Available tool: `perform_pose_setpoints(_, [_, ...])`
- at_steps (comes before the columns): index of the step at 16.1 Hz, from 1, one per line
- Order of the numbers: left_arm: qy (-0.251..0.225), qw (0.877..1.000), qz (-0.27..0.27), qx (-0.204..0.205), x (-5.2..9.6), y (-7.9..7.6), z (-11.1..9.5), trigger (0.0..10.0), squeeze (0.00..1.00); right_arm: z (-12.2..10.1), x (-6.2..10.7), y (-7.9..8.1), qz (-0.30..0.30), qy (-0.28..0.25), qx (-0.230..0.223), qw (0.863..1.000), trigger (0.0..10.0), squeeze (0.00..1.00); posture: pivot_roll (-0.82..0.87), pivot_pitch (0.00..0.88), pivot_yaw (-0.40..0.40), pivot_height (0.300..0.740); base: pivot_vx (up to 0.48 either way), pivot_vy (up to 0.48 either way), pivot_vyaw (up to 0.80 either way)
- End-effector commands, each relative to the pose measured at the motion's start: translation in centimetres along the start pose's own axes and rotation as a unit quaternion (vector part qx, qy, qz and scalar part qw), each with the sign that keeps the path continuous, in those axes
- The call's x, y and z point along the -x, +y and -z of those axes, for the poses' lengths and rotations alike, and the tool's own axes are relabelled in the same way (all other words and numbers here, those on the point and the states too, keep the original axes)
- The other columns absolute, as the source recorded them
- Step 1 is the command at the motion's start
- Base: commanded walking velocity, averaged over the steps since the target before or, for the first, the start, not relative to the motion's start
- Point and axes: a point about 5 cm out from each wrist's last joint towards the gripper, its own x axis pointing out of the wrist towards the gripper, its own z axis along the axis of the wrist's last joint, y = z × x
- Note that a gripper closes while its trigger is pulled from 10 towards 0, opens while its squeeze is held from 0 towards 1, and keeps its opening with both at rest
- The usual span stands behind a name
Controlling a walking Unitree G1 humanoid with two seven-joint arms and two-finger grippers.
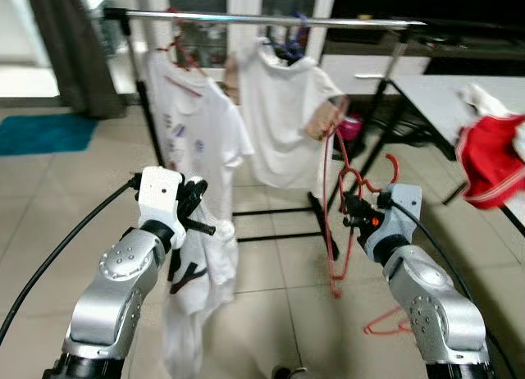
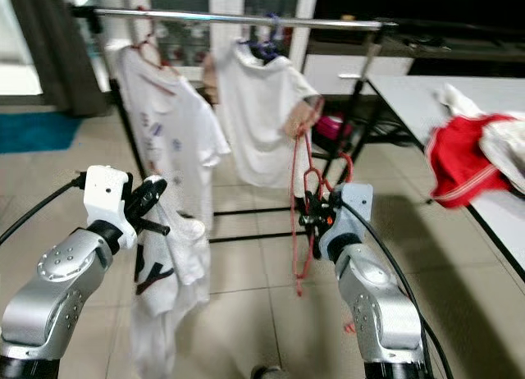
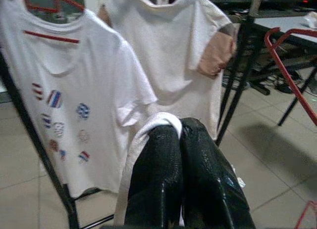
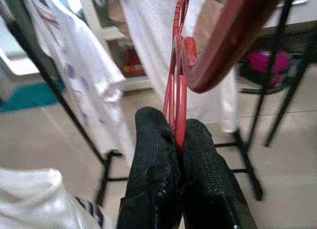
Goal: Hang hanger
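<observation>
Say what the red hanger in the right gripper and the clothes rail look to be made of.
Red hanger, pinched in the right gripper: probably plastic or plastic-coated wire, judging by its thin, glossy, evenly red rod. Clothes rail: likely metal, a slim silvery bar with bright reflections, on dark uprights.

Shirts (image 1: pixel 283 116) on rail (image 1: pixel 271 18)

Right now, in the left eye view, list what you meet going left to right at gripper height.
Left gripper shut on a white garment → red hanger → right gripper clamping it → red cloth on the table.
</observation>
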Motion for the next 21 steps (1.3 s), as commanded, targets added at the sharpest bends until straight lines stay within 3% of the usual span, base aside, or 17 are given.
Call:
perform_pose_setpoints(1, [-0.01, 1.0, 0.007, -0.005, -0.2, -0.5, -0.2, 10.0, 0.0, -0.3, 0.4, -0.3, 0.006, -0.001, -0.001, 1.0, 10.0, 0.0, -0.06, 0.0, -0.039, 0.74, 0.0, 0.0, -0.8])
perform_pose_setpoints(6, [-0.011, 1.0, 0.004, -0.001, -0.2, -0.7, -0.4, 10.0, 0.0, -1.5, 0.7, -0.4, 0.012, -0.022, -0.039, 0.999, 10.0, 0.0, -0.06, 0.0, -0.062, 0.74, 0.0, 0.0, -0.8])
perform_pose_setpoints(13, [-0.013, 1.0, 0.006, 0.001, -0.2, -0.9, -0.6, 10.0, 0.0, -2.5, 0.9, -1.9, 0.037, -0.03, -0.011, 0.999, 10.0, 0.0, -0.06, 0.0, -0.068, 0.74, 0.0, 0.0, -0.8])
perform_pose_setpoints(17, [-0.014, 1.0, 0.008, -0.004, -0.2, -0.9, -0.8, 10.0, 0.0, -2.7, 1.3, -2.5, 0.039, -0.032, -0.013, 0.999, 10.0, 0.0, -0.07, 0.0, -0.065, 0.74, 0.0, 0.0, -0.8])
perform_pose_setpoints(21, [-0.014, 1.0, 0.011, -0.007, -0.3, -1.0, -0.8, 10.0, 0.0, -3.9, 1.4, -2.4, 0.052, -0.072, -0.036, 0.995, 10.0, 0.0, -0.07, 0.0, -0.065, 0.74, 0.0, 0.0, -0.8])
